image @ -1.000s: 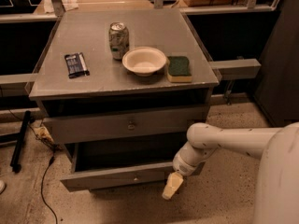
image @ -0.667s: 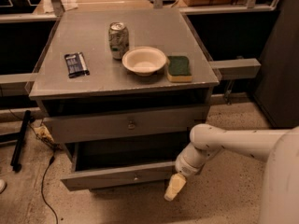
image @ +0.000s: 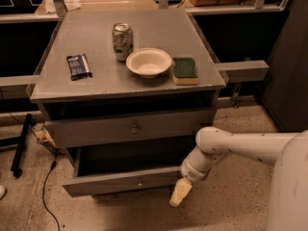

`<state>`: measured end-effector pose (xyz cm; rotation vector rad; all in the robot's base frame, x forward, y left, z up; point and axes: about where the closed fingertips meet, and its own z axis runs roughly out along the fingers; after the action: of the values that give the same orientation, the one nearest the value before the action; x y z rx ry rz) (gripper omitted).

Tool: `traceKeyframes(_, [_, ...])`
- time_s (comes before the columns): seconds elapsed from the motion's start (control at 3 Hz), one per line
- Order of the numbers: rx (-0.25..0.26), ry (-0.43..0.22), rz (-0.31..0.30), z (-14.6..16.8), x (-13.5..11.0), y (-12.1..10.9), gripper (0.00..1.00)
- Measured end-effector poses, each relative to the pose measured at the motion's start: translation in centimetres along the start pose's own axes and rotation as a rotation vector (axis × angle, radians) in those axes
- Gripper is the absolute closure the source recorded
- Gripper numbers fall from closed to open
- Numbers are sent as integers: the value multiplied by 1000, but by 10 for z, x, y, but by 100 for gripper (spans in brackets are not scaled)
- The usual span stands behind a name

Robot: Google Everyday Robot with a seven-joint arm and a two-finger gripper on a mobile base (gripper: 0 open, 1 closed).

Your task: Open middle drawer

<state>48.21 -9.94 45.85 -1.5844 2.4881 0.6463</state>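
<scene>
The middle drawer (image: 120,183) sits pulled out in the lower middle of the frame. You can see the dark space inside it. Its small knob faces the front, and nothing touches it. The top drawer (image: 96,129) above it is closed.

The pincer (image: 180,193) hangs just beside the right end of the open drawer front and points down at the floor. I cannot tell if it is clenched or let go. It does not seem to hold anything.

Since a second ago, almost nothing has moved. The drawer is out just as far. The arm and pincer have slid a tiny bit to the right and down, away from the drawer. So I think the job is done and the arm is backing off.

The can (image: 122,41), bowl (image: 148,62), sponge (image: 185,70) and dark packet (image: 78,66) on the counter (image: 101,85) have not moved.
</scene>
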Motion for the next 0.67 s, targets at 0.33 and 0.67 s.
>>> traceKeyframes(0.33, [39, -29, -30, -16, -19, -8, 0])
traceKeyframes(0.67, [39, -29, -30, -16, -19, -8, 0])
